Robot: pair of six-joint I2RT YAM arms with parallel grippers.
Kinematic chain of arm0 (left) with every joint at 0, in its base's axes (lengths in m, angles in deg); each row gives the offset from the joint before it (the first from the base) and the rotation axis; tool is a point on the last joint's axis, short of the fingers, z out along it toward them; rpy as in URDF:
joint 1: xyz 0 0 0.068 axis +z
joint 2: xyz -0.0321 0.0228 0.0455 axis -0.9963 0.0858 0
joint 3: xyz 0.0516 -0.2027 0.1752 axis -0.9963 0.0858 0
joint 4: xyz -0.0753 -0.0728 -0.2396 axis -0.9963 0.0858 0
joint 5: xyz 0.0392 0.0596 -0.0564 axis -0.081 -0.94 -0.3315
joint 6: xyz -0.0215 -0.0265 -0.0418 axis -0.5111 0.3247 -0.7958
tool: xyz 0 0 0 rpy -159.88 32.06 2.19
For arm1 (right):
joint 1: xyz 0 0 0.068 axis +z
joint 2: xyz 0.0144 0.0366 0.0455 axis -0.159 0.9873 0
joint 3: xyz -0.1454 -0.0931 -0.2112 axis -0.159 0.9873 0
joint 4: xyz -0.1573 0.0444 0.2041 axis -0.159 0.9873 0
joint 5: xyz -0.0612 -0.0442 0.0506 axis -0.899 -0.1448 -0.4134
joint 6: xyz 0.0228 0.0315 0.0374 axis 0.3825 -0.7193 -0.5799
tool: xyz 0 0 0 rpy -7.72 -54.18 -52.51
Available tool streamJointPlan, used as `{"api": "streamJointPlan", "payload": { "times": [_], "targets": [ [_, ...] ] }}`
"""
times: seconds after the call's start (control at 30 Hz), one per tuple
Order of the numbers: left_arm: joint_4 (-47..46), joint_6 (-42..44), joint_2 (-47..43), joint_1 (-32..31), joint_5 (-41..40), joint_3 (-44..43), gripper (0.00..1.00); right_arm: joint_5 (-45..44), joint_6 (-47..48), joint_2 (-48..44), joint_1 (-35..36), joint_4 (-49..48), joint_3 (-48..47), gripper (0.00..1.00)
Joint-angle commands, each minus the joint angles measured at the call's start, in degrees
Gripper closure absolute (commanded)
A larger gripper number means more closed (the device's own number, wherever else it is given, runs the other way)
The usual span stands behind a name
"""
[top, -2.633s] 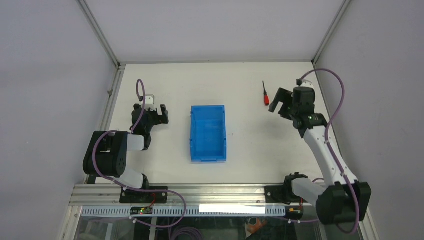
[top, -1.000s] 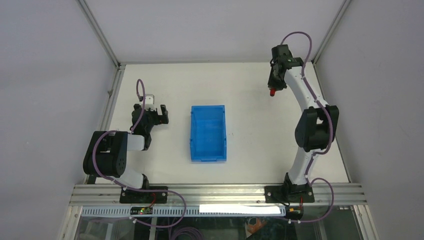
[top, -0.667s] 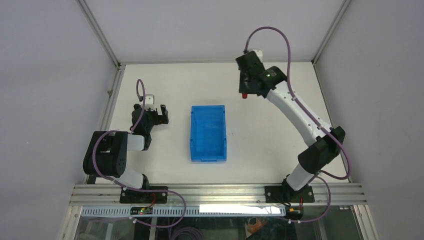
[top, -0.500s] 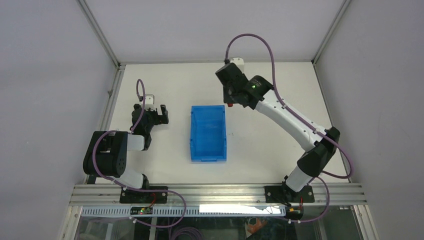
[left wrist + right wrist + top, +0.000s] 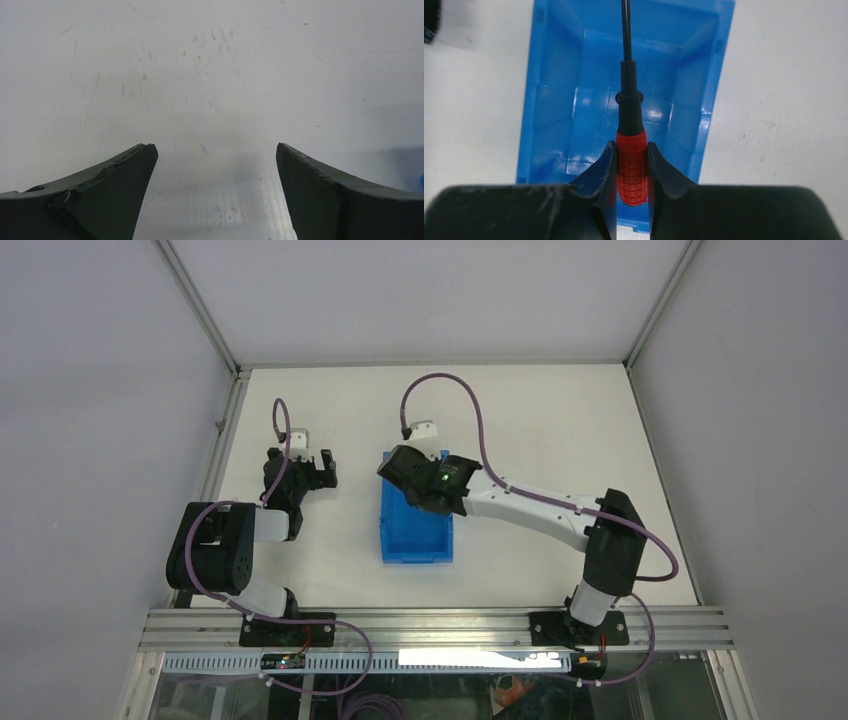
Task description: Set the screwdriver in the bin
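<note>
White tabletop [image 5: 560,420] is stretching out between pale enclosure walls, showing fine scuffs and scratches under the left wrist camera. At the right gripper [image 5: 631,150], the two dark fingers are clamping the red handle of the screwdriver [image 5: 631,172]. The tool is pointing straight ahead of the jaws, with its black collar and thin shaft running forward out of the top of the wrist view. Directly beneath and ahead of that grip, the blue bin [image 5: 549,105] is lying open, its floor showing under the shaft and its near wall sitting just below the fingertips. Whether the tip is touching the bin cannot be told. Well off to that gripper's left, the left gripper [image 5: 215,155] is hanging with its fingers spread wide, only bare tabletop showing between them.
</note>
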Motion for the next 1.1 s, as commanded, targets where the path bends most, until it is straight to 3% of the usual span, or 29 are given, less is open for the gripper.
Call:
{"api": "streamJointPlan", "payload": {
  "times": [0.0, 0.4, 0.5, 0.57, 0.67, 0.9, 1.07],
  "targets": [
    [-1.52, -1.0, -1.55, -0.46, 0.02, -0.15, 0.01, -1.28, -6.09, 2.83, 2.28, -7.46, 3.98, 0.97],
    [-1.52, -0.93, -1.48, -0.52, 0.0, -0.17, 0.01, 0.42, -14.6, 11.8, 5.18, -14.21, 9.88, 0.96],
    [-1.52, -0.98, -1.51, -0.49, -0.06, -0.15, 0.01, -1.65, -16.22, 13.09, 5.18, -12.59, 9.17, 0.89],
    [-1.52, -0.93, -1.48, -0.49, -0.04, -0.15, 0.01, -1.9, -16.59, 13.23, 5.22, -12.83, 9.39, 0.78],
    [-1.52, -0.93, -1.48, -0.47, 0.02, -0.15, 0.01, -1.78, -15.83, 12.95, 5.18, -12.57, 9.01, 0.69],
    [-1.52, -0.95, -1.54, -0.5, -0.01, -0.15, 0.01, -1.85, -11.84, 9.21, 5.22, -11.4, 6.58, 0.59],
    [-1.52, -0.93, -1.53, -0.49, 0.01, -0.15, 0.01, -6.84, -6.34, 4.0, 5.2, -9.12, 3.25, 0.51]
  ]
}}
